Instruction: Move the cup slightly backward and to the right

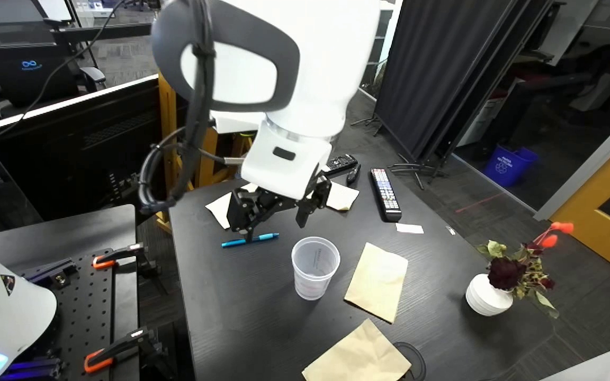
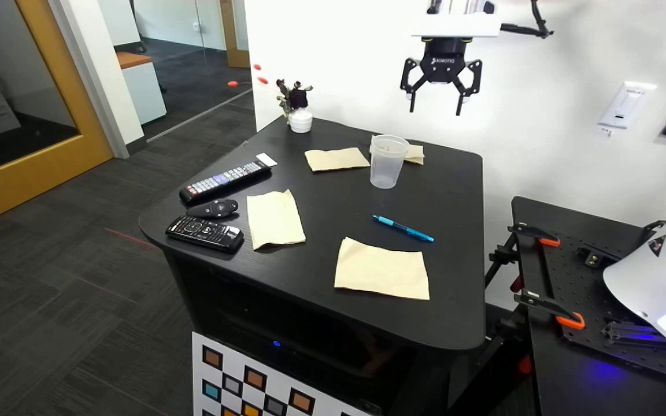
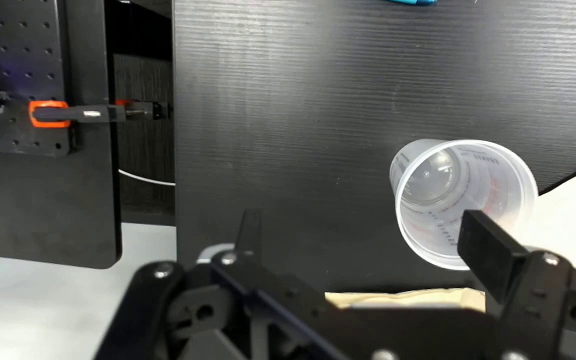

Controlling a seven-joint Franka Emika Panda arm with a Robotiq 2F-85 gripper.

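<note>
Your gripper, its two fingers spread wide, hangs above the black table, apart from the translucent cup. The cup stands upright on the table, just beside a tan sheet and near a blue pen; in your wrist view, one finger blocks part of the cup's rim. Three more tan sheets lie on the same surface; farther off, two black remotes flank a smaller black handset, and a white flower pot sits near the table's edge.
</note>
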